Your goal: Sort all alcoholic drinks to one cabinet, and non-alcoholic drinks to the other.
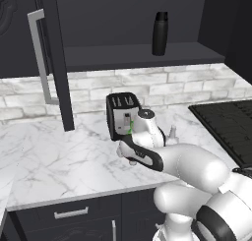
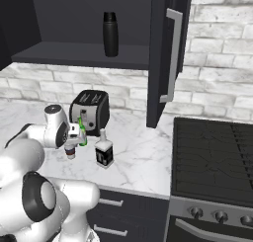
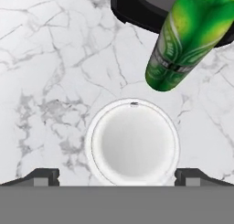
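Note:
In the hand view my open gripper [image 3: 118, 176] hangs straight above the white-lidded coffee cup [image 3: 132, 143], one fingertip [image 3: 43, 176] on either side and clear of it. Just beyond the cup stands the green beer bottle [image 3: 192, 35]. From the right base view, the gripper [image 2: 72, 142] is over the cup [image 2: 70, 151], with the beer bottle [image 2: 82, 132] beside it and the squat pale bottle [image 2: 104, 152] to their right. The black flask [image 1: 159, 33] [image 2: 110, 34] stands on the shelf [image 1: 138, 55] of an open wall cabinet.
A black-and-silver toaster [image 1: 122, 114] [image 2: 90, 110] sits right behind the drinks. The cabinet's open door [image 1: 56, 58] [image 2: 163, 58] juts out over the marble counter [image 1: 59, 151]. A black stove [image 2: 217, 157] borders the counter on the right. Drawers [image 1: 71, 214] lie below.

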Controlling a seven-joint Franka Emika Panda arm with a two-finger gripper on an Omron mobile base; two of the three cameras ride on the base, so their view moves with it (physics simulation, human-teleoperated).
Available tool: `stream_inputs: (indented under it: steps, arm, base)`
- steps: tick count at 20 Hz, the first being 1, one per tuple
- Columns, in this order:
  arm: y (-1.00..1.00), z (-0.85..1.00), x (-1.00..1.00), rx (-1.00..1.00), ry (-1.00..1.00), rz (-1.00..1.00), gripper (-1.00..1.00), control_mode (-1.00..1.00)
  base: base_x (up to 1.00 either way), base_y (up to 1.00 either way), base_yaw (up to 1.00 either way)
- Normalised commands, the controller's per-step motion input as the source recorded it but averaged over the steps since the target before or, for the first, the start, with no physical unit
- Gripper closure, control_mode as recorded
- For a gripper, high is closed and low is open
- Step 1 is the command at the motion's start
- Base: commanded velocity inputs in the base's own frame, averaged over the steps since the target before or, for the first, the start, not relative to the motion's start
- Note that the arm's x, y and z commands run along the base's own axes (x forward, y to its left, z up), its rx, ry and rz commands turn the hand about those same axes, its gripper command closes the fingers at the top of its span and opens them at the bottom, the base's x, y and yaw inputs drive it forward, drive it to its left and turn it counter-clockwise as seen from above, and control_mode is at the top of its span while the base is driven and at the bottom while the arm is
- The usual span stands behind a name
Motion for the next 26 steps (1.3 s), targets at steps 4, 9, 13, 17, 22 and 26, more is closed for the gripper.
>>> stream_inputs:
  steps: [4,9,13,17,22,26]
  arm:
    - [0.0,-0.03,0.12,0.0,0.0,-0.01,-1.0,-1.0]
    - [0.0,-0.12,0.14,0.0,0.0,-0.02,-1.0,-1.0]
    - [0.0,-0.14,0.14,0.0,0.0,-0.02,-1.0,-1.0]
    - [0.0,-0.15,0.13,0.0,0.0,-0.02,-1.0,-1.0]
    - [0.0,-0.05,0.04,0.0,-0.01,-0.02,1.0,-1.0]
    - [-0.05,0.0,-0.23,0.02,0.0,-0.03,1.0,-1.0]
  base:
    - [0.0,0.0,0.0]
    - [0.0,0.0,0.0]
    - [0.0,0.0,0.0]
    - [0.0,0.0,0.0]
    - [0.0,0.0,0.0]
    - [0.0,0.0,0.0]
